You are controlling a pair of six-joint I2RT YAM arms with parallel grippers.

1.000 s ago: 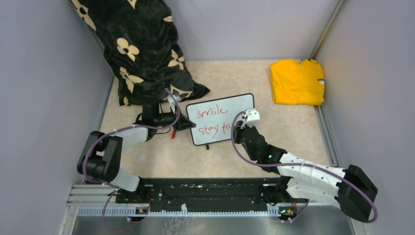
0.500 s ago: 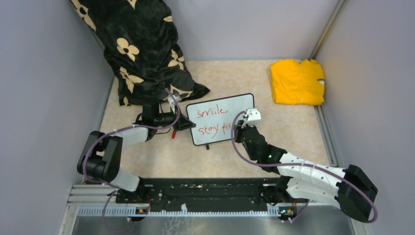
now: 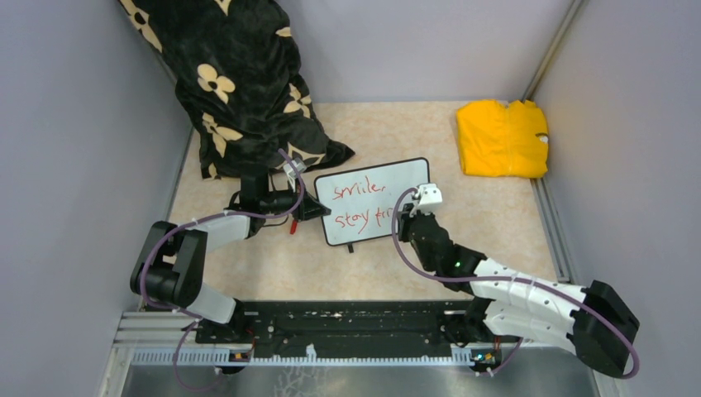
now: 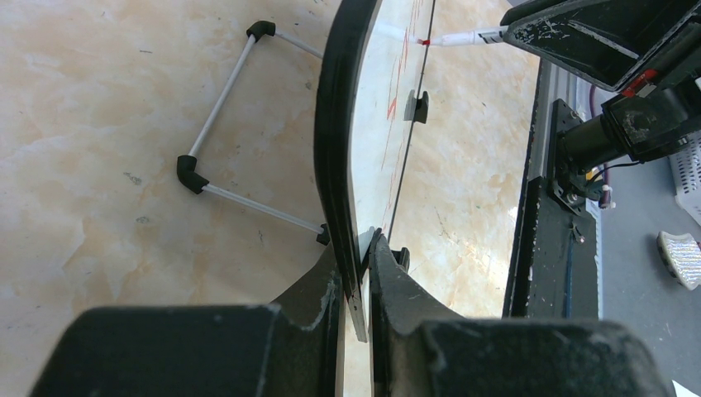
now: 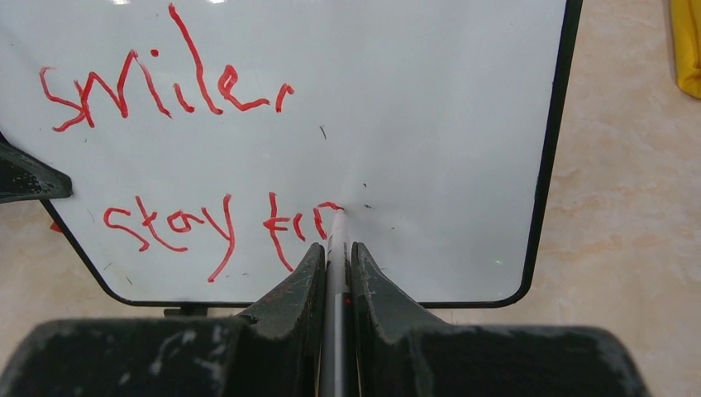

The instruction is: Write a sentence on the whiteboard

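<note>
Beige worktop (image 3: 496, 223) holds the whiteboard (image 3: 397, 178) near its centre, its red sentence (image 5: 169, 223) in two lines. Left jaws clamp its left edge; right jaws clamp a marker (image 5: 336, 244) touching it.

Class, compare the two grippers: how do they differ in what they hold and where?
The left gripper clamps the edge of the whiteboard; the right gripper pinches a marker, tip on the board. The left gripper sits at the board's left edge, the right gripper near its lower right. Both are shut.
</note>
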